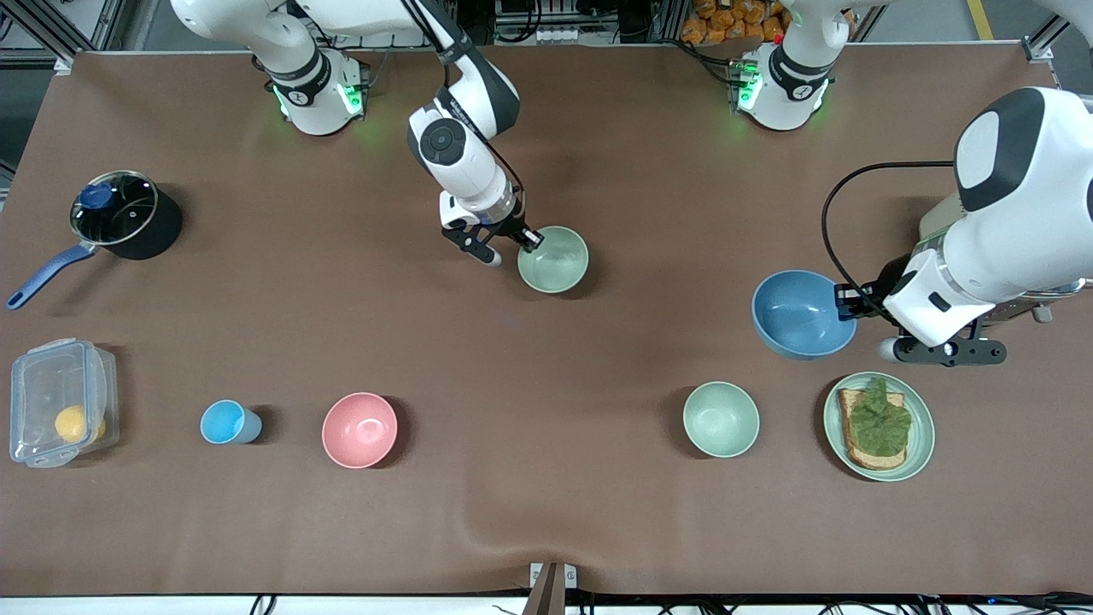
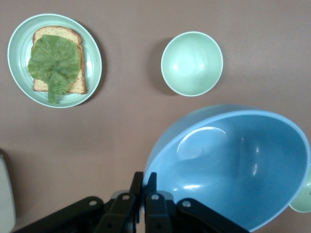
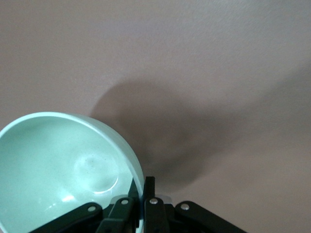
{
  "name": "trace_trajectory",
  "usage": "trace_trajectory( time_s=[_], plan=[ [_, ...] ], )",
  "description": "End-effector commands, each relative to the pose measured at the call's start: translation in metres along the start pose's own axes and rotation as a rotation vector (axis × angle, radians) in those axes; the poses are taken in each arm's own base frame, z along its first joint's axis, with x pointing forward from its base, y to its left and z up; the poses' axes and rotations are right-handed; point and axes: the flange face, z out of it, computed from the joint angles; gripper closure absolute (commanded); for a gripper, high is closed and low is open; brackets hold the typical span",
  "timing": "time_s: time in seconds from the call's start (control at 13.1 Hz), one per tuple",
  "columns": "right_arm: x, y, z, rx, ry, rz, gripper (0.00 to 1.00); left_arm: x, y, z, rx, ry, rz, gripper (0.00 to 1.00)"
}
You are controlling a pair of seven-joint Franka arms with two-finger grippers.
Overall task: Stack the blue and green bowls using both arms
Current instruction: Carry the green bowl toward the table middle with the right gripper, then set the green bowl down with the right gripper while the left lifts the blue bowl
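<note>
While both bowls were pinched by their rims, the step in hand was judged to be bringing them together. The left pincer (image 1: pixel 845 303) was clamped on the rim of the round matte sky-blue bowl (image 1: pixel 801 313), held tilted above the table (image 1: pixel 546 512) near the left arm's end. The right pincer (image 1: pixel 531 239) was clamped on the round pale sage-green bowl (image 1: pixel 553 259) mid-table. One bowl would best be levelled, centred over the other, and lowered slowly before release.

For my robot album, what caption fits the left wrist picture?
Left gripper shut on the blue bowl rim, lifted above a green bowl and toast plate.
</note>
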Motion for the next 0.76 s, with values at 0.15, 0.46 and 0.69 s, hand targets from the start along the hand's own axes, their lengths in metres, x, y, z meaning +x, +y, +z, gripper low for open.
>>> trace_trajectory(
  time_s=[0.15, 0.46, 0.69],
  plan=[
    [-0.01, -0.004, 0.02, 0.024, 0.018, 0.026, 1.0, -0.003, 0.002, -0.002, -0.007, -0.013, -0.011, 1.0],
    [-0.008, -0.003, 0.021, 0.019, 0.018, 0.029, 0.63, -0.004, 0.008, -0.002, -0.015, -0.015, -0.004, 1.0],
    [-0.005, -0.003, 0.021, 0.018, 0.017, 0.054, 0.0, -0.007, 0.017, -0.005, -0.058, -0.021, -0.07, 1.0]
  ],
)
